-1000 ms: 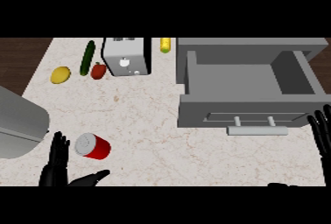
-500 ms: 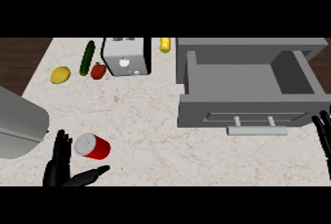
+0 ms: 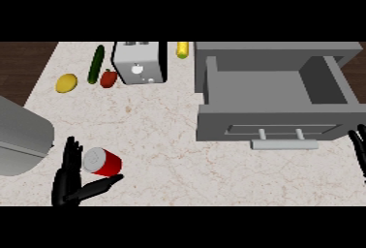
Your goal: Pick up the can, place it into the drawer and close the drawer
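Down in the lower left of the frame the left hand (image 3: 69, 180) brackets the red can (image 3: 102, 162): straight fingers stand along its left side and the thumb reaches under it, spread wide, not closed on it, so it looks set up to wrap the can. The can stands upright on the counter (image 3: 164, 145). The grey drawer (image 3: 275, 97) at upper right stands pulled open, ready to receive it. The right hand (image 3: 358, 150) rests open at the right edge, near the drawer's handle (image 3: 283, 143).
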Robot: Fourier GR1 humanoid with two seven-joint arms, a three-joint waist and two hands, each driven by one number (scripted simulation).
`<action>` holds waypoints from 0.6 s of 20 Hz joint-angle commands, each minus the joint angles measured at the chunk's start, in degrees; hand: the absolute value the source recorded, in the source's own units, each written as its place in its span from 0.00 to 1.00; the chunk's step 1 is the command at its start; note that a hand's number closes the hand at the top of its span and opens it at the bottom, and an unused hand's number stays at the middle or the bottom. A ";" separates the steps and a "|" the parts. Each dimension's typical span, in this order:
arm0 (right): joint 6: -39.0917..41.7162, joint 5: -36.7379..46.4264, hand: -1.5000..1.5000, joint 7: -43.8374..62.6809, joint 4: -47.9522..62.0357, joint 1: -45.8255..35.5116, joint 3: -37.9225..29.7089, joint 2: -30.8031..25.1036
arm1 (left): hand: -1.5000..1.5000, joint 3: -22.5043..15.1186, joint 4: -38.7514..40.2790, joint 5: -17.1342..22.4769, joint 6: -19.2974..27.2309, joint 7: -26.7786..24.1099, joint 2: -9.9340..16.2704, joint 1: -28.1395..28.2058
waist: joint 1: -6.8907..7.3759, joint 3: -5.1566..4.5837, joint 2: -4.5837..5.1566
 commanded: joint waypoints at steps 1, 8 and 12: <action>1.27 -0.95 0.00 0.18 -2.11 1.35 -0.75 0.28 | 0.00 -1.67 -0.66 -1.10 2.59 1.12 -1.89 -0.96 | 0.00 0.02 -0.02; 2.28 -2.31 0.00 -1.72 -1.63 3.91 -0.41 1.60 | 0.00 -1.92 4.15 -1.11 0.07 -0.14 -0.28 -3.94 | -0.04 0.01 -0.02; 1.59 -2.16 0.00 1.66 0.43 -1.92 -2.09 -0.95 | 0.00 -0.42 9.79 0.20 -1.18 -3.54 0.37 -8.37 | 0.02 0.00 0.01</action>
